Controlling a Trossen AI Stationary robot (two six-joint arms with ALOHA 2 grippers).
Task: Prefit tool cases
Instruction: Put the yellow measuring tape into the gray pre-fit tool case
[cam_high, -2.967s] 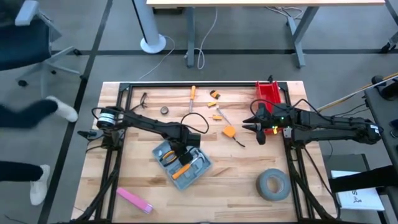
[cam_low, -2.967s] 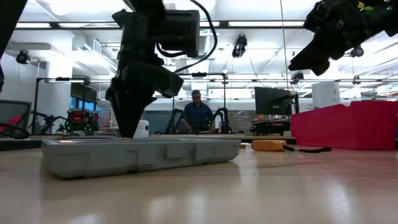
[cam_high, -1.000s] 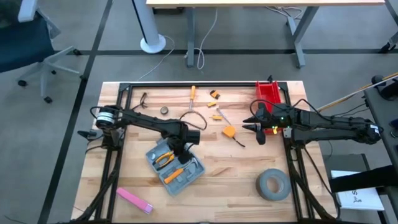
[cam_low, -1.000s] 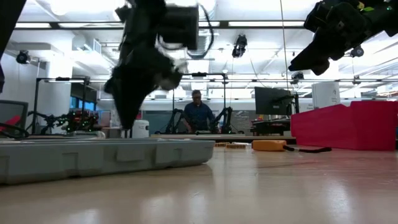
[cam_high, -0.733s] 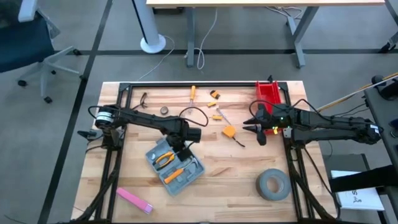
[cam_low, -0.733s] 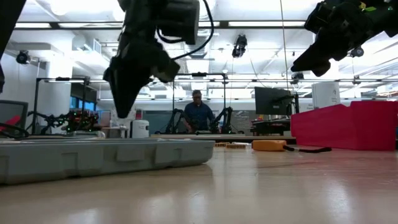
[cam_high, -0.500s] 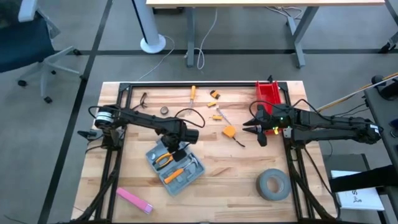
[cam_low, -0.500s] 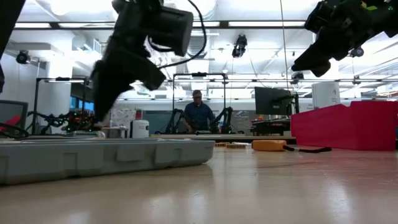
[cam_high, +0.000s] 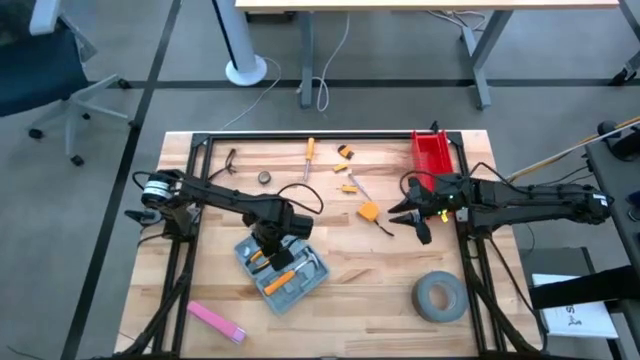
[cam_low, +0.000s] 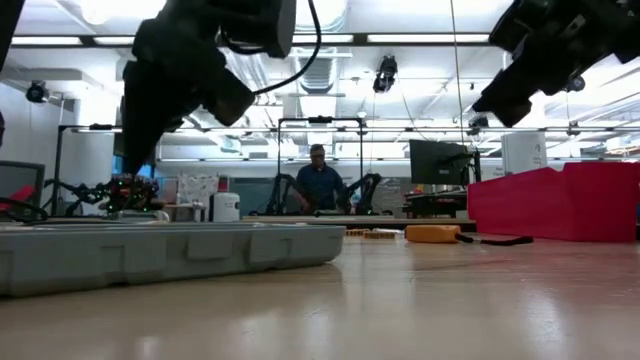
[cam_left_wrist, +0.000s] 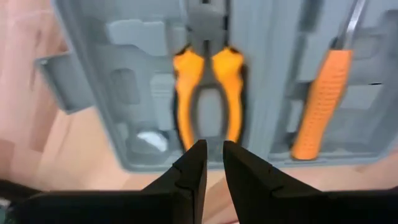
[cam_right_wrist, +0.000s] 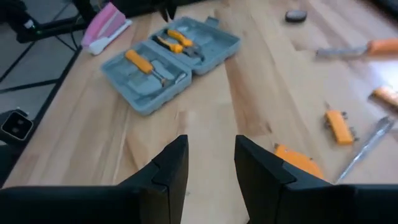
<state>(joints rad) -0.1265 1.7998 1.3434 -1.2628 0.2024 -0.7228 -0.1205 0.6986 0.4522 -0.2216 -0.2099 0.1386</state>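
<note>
- Left hand (cam_left_wrist: 208, 157) hovers over my open tool case (cam_high: 280, 268), fingers nearly together, gripping nothing.
- Case lies left of centre on the surface (cam_high: 350, 300), orange-handled pliers (cam_left_wrist: 208, 93) inside.
- Right hand (cam_right_wrist: 210, 163) parted, empty, near the red bin (cam_high: 432, 155).

No text, label, brand, number or sign can be read in any of the views. A white sheet (cam_high: 583, 320) lying off the tabletop's (cam_high: 390, 270) right edge, beyond the grey tape roll (cam_high: 439, 297), carries a dark mark, but it is too small to make out. The blue-grey tool case (cam_high: 283, 266) and the orange-handled tools in it show no legible marking, and the red bin (cam_high: 433, 154) has none either. In the low view, the monitors and boards in the room behind the tabletop show nothing that can be read.
</note>
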